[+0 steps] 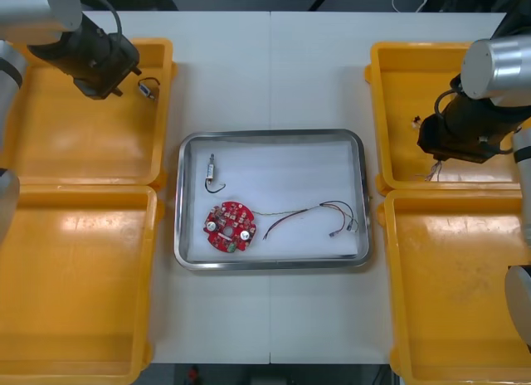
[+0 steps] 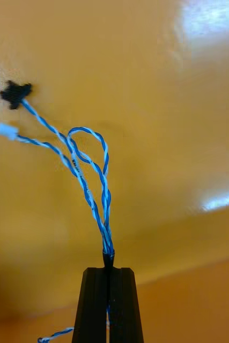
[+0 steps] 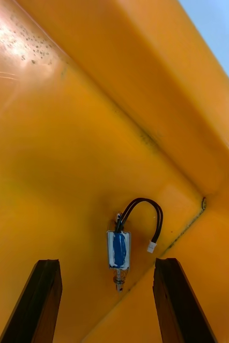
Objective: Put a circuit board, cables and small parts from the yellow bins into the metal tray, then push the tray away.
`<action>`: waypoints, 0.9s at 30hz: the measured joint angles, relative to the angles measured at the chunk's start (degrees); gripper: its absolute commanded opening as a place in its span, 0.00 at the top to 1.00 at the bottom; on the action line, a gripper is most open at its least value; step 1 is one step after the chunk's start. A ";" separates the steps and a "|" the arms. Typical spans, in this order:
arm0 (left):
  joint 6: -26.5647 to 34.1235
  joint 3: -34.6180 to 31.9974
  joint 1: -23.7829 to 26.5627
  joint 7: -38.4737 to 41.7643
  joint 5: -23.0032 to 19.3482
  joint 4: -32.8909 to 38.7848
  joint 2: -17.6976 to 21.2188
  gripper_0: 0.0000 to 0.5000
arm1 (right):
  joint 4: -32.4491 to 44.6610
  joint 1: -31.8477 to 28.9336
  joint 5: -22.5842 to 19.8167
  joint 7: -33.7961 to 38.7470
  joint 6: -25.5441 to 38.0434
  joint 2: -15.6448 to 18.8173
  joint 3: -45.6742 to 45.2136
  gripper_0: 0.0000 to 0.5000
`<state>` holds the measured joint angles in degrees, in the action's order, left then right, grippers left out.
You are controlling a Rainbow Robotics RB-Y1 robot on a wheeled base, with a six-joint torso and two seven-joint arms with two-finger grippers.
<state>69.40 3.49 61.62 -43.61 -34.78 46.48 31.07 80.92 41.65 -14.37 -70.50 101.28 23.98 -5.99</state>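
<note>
Currently the right end effector (image 2: 109, 270) is over the far right bin (image 1: 398, 78), with its fingers clamped on a twisted blue and white cable (image 2: 87, 193) at the black band around its strands. The cable's black and white connectors hang ahead of the fingers. Raise it until both connectors clear the bin wall, then carry it to the tray (image 1: 270, 134) and release over bare floor, away from the board (image 1: 229, 227) and the wires (image 1: 315, 211) beside it. The left end effector (image 3: 107, 261) hovers spread over the far left bin (image 1: 83, 128), its fingers on either side of a small metal part (image 3: 118, 249) that lies close to the bin's corner. Descend squarely and close on the body, not on the black lead, keeping the outer finger off the wall. Whether the cable connectors touch the bin floor cannot be judged. The cable's other end is cut off beside the fingers, and in the front view the right wrist covers the grasp.
</note>
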 measured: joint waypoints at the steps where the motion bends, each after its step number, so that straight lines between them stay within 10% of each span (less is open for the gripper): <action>1: -0.70 0.08 0.00 0.00 -0.02 -0.39 -0.23 0.00 | 1.39 -0.07 0.05 0.00 1.79 0.07 -0.42 1.00; 7: -5.29 0.43 0.02 -0.05 -0.11 -2.83 -1.80 0.00 | 9.24 -0.20 -1.23 0.00 8.45 1.38 -2.77 1.00; 27: -9.12 5.48 0.01 -0.77 -0.06 -4.67 -3.09 0.00 | 28.85 -0.26 -27.05 -1.01 8.52 9.51 -6.44 1.00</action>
<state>60.28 8.97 61.63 -44.37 -34.84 41.80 27.98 109.76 41.38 -41.42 -71.51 109.80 33.49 -12.44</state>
